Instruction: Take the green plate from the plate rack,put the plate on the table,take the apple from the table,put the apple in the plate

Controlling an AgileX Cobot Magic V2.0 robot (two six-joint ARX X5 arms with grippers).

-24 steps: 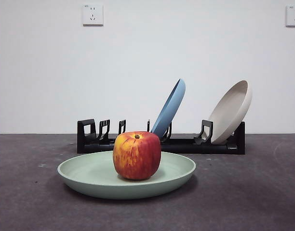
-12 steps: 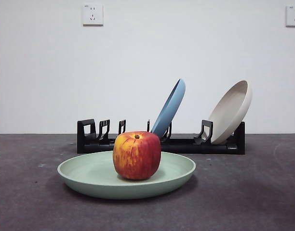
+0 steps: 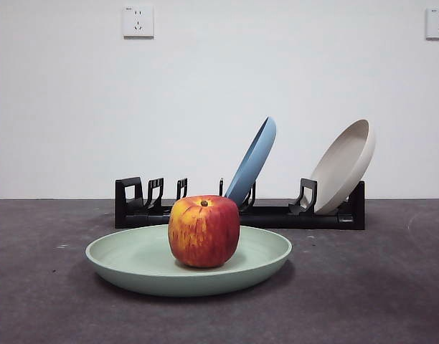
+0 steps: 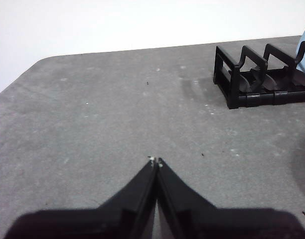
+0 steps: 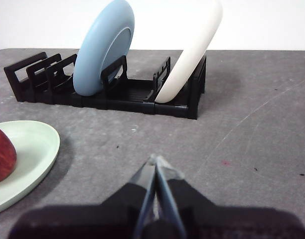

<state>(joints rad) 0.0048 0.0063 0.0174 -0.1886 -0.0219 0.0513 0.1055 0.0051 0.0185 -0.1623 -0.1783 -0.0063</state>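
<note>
The left pincer, jaws closed together, hangs over the table near the plate rack.

Tilted blue plate, beige plate, two wall sockets.

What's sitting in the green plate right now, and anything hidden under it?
Only the apple stands upright near the middle of the green plate. The plate lies flat on the table. The plate surface under the apple and the table beneath the plate are covered.

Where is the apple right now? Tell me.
In the front view, the apple sits upright inside the green plate on the table, in front of the plate rack.
</note>
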